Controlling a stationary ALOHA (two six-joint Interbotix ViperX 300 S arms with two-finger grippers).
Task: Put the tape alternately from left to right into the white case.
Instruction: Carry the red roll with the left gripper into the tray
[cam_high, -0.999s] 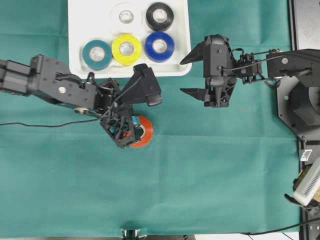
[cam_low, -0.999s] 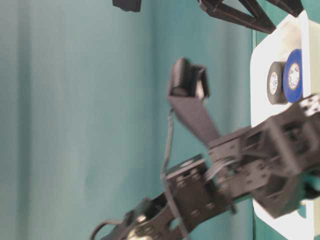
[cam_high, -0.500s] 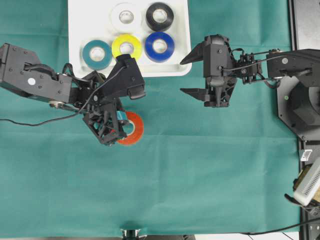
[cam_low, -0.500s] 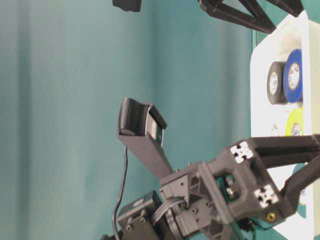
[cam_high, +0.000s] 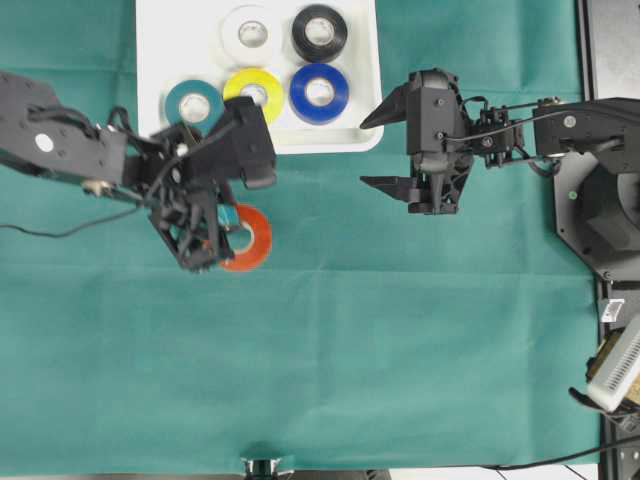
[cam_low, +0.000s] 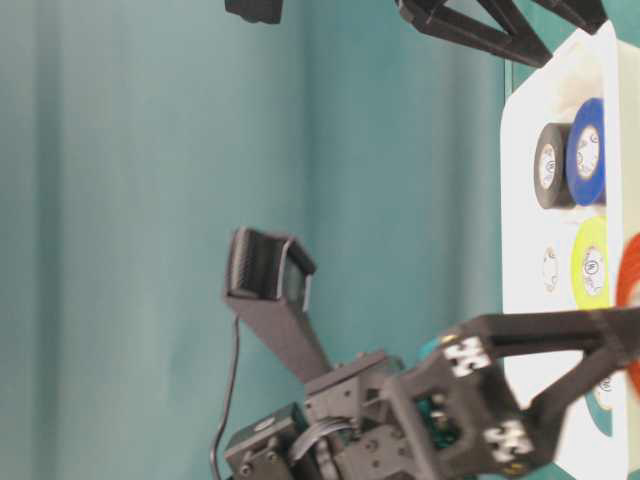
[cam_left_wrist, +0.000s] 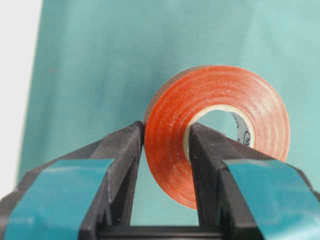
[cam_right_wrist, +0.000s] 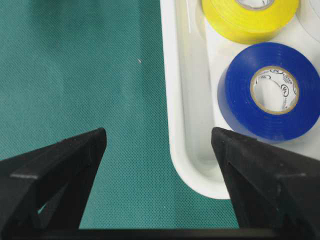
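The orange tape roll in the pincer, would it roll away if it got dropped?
Probably yes. The orange tape roll is a round ring, so landing on its edge it could roll across the green cloth. The left pincer grips just one wall, one finger through the hole, without squashing it, so it seems stiff. It looks light.

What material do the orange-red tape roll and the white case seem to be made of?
The orange-red tape roll: probably vinyl tape, slightly glossy, wound in fine visible layers round a pale, likely cardboard, core. The shallow white case: probably moulded plastic, smooth and faintly shiny, with a rounded corner and rim.
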